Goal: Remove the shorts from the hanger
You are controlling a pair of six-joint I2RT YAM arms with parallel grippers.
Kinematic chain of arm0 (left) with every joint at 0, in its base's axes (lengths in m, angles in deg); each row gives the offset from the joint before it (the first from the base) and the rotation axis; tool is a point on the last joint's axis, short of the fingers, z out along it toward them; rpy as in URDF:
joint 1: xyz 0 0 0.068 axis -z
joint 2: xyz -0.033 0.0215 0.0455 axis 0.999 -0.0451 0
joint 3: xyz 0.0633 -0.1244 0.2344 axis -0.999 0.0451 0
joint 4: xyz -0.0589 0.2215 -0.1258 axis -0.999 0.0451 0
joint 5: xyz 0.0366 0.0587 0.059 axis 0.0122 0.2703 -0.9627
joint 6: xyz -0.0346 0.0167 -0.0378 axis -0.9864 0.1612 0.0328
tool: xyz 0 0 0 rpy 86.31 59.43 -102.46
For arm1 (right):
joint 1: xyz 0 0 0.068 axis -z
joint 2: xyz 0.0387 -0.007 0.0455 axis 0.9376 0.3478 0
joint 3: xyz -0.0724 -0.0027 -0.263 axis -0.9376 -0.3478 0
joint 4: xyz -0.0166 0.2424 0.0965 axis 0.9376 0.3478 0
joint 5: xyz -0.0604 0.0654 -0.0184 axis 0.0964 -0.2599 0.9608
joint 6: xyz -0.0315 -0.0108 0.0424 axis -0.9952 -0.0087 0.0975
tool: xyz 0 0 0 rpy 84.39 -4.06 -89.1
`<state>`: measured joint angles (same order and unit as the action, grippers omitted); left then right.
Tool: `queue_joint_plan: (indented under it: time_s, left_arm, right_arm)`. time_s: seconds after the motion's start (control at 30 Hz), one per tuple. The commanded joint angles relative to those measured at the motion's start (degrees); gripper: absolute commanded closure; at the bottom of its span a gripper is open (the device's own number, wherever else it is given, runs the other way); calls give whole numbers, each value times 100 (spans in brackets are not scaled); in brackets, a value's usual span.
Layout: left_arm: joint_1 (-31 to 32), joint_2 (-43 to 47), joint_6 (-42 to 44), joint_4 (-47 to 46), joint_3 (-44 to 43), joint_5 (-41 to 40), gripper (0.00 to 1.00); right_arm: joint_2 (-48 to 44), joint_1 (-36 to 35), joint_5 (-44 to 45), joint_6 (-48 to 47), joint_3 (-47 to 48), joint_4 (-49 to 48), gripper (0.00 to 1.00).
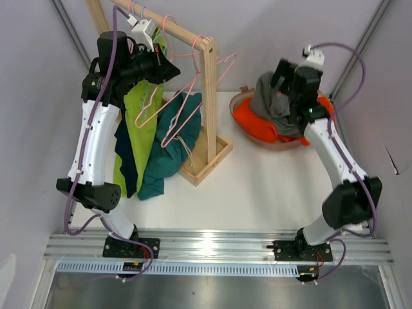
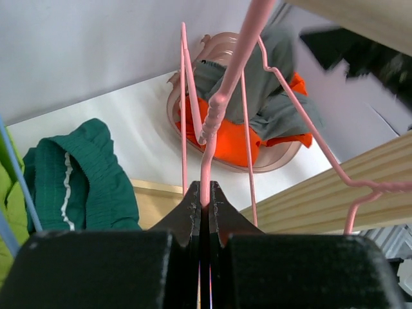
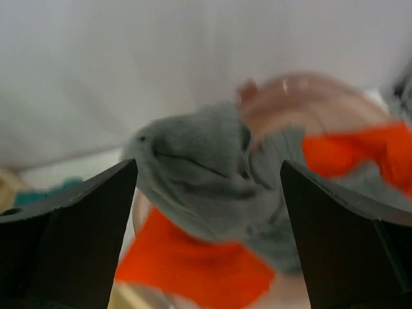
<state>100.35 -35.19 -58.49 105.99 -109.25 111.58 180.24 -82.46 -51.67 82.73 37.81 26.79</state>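
A wooden rack [image 1: 209, 71] holds pink wire hangers [image 1: 187, 103]. Teal shorts [image 1: 168, 145], lime green shorts [image 1: 140, 129] and dark navy shorts [image 1: 127, 161] hang or slump at the rack's left. My left gripper [image 2: 206, 190] is shut on a pink hanger wire [image 2: 222, 96], high beside the rail [image 1: 161, 64]. Grey shorts [image 1: 273, 100] lie on orange shorts [image 1: 257, 125] in a pink basin [image 1: 241, 103]. My right gripper [image 3: 209, 174] is open and empty just above the grey shorts [image 3: 206, 174] and orange shorts [image 3: 193, 264].
The rack's wooden base frame [image 1: 209, 161] sits on the white table [image 1: 257, 187]. White walls close in at left, back and right. The aluminium rail [image 1: 212, 244] with both arm bases runs along the near edge.
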Motion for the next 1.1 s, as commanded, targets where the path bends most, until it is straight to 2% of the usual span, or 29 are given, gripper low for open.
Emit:
queue_joint_plan:
  time_s: [0.0, 0.03, 0.07, 0.13, 0.17, 0.2, 0.23, 0.3, 0.47, 0.63, 0.93, 1.07]
  left_arm:
    - [-1, 140, 78, -249, 49, 477, 100]
    - [25, 158, 87, -249, 76, 504, 100]
    - [52, 175, 96, -223, 85, 513, 99]
    - [122, 228, 148, -188, 164, 496, 73]
    - [140, 307, 174, -170, 207, 469, 57]
    - [157, 360, 210, -109, 260, 399, 40]
    - [183, 430, 253, -100, 287, 285, 17]
    - [201, 614, 298, -3, 331, -110, 5]
    - [201, 1290, 272, -99, 742, -1154, 3]
    - [175, 1959, 166, -337, 920, -2079, 3]
    - [52, 1846, 306, -108, 586, -2510, 5]
    - [-53, 1723, 298, -152, 603, -2581, 13]
  right_arm:
    - [-1146, -133, -157, 767, -1539, -896, 1]
    - [-1522, -168, -130, 846, -2169, -1029, 1]
    - [-1674, -229, -95, 986, -2402, -1039, 0]
    - [-2112, -308, 1, 1075, -2894, -908, 1]
    - [-2254, -352, 36, 1119, -3027, -864, 1]
    - [-2404, -466, 63, 1111, -3150, -837, 1]
    - [-2544, -528, 98, 1110, -3256, -759, 1]
    - [-2931, -651, 230, 1058, -3432, -688, 1]
    - [-3669, -1362, 642, 1119, -3643, -46, 1]
    - [-4355, -2442, 1249, 1171, -3960, 217, 1]
    - [-4550, -3253, 1838, 1427, -4276, 569, 1]
    - [-4550, -3499, 1961, 1497, -4381, 622, 1]
